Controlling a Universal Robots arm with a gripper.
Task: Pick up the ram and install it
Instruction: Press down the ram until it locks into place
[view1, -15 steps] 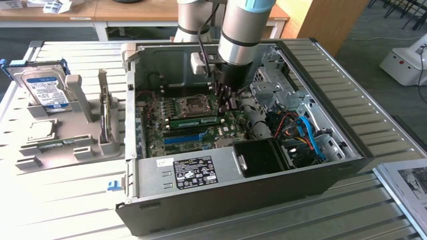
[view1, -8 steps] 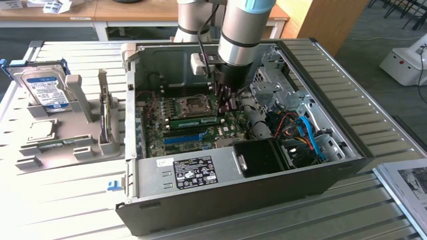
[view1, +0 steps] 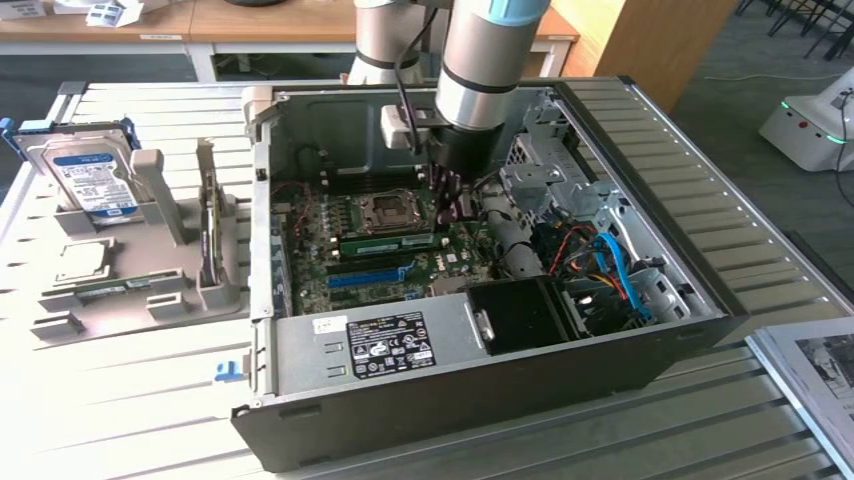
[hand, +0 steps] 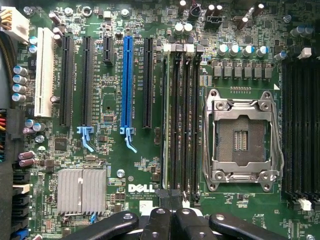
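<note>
Arm: one big silver robot arm (view1: 474, 70) with a light blue ring near the top. It comes down from the top of the exterior view and points almost straight down.
Wrist: the lower end of the arm turns black, and a small white box (view1: 404, 126) sits on its side, toward the exterior view's left.
Gripper: the gripper (view1: 450, 192) hangs low, under the black part of the arm.
Fingers: the black fingers (hand: 161, 225) with round bolts on them are squeezed tight together, side by side.
</note>
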